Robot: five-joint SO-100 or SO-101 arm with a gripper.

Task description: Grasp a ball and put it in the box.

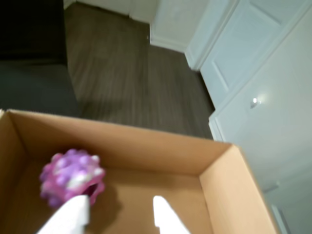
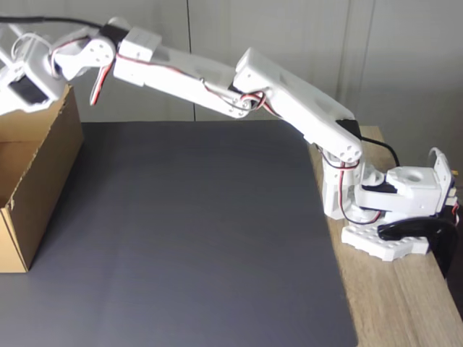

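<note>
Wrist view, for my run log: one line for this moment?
claw: open over box | ball: inside box, released | arm: outstretched

Probably a home: wood-plank floor (image 1: 126, 68), white panelled doors (image 1: 243, 53) at upper right, and baseboard (image 1: 168, 44).

A dark grey mat (image 2: 195, 238) covers the wooden table (image 2: 398, 303), bearing the box (image 2: 40, 181).
</note>
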